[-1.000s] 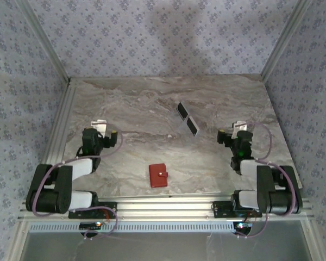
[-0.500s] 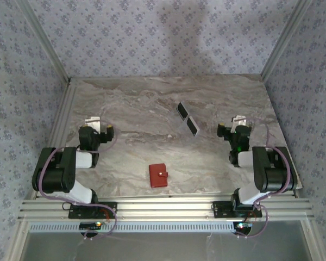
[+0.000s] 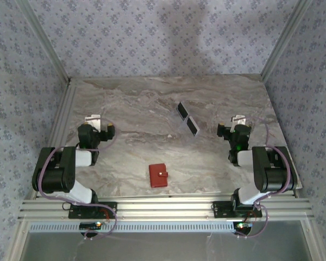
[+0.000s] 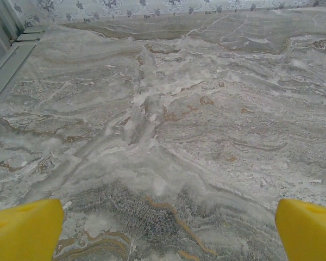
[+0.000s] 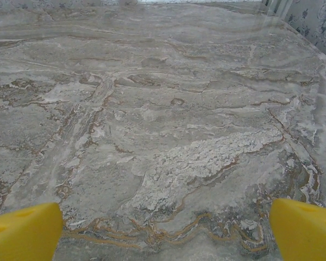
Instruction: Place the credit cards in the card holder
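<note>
The card holder (image 3: pixel 158 175), a small red wallet with a pale snap, lies shut near the table's front middle. Two dark credit cards with pale parts (image 3: pixel 182 110) (image 3: pixel 192 125) lie end to end further back, right of centre. My left gripper (image 3: pixel 93 118) hovers at the left side, well away from the wallet and cards. In its wrist view the left gripper (image 4: pixel 165 234) is open, yellow fingertips (image 4: pixel 22 231) wide apart over bare marble. My right gripper (image 3: pixel 238 119) is at the right side, to the right of the cards. The right gripper (image 5: pixel 165 234) is open too, with nothing between its fingertips (image 5: pixel 307 228).
The marble table (image 3: pixel 152 147) is walled by patterned panels at the back and both sides. An aluminium rail (image 3: pixel 60 130) runs along the left edge, and a slotted rail (image 3: pixel 163 206) along the front holds both arm bases.
Both arms have reached slightly forward from a more folded pose, and both grippers have shifted slightly toward the back. Wallet and cards have not moved.
</note>
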Motion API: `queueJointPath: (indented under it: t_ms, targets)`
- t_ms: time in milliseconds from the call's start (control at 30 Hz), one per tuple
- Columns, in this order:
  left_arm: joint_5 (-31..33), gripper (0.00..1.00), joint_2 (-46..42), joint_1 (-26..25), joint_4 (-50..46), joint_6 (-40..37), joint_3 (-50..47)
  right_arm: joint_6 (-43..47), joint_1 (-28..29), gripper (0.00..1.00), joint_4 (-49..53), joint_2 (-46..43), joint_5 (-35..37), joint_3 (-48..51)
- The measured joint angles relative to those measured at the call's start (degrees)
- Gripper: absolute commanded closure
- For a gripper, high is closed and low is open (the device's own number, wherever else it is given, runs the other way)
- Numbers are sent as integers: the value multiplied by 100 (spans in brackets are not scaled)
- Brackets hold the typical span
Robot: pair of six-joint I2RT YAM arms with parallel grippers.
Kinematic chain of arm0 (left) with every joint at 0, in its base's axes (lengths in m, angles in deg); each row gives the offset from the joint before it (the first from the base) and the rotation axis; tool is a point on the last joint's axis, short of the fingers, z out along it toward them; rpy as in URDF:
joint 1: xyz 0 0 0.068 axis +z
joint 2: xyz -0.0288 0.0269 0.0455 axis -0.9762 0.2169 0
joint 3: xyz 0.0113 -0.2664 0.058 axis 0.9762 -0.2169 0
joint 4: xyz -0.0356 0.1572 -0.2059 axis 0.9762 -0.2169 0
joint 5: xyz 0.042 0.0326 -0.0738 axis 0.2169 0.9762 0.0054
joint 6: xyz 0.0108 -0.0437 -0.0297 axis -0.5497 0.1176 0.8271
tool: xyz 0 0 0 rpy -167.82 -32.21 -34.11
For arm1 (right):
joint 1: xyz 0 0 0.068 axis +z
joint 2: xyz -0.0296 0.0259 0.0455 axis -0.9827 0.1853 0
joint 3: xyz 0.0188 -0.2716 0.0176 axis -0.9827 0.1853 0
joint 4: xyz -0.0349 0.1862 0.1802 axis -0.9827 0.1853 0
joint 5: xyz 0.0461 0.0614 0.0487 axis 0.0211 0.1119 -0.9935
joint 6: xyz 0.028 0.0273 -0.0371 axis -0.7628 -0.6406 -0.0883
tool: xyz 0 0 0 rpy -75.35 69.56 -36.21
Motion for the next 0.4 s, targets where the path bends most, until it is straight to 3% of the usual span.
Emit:
queueJointPath:
  t_ms: [400]
  targets:
    - [297, 1, 0, 0, -205, 170, 118, 0, 2, 0, 15, 0, 0, 0]
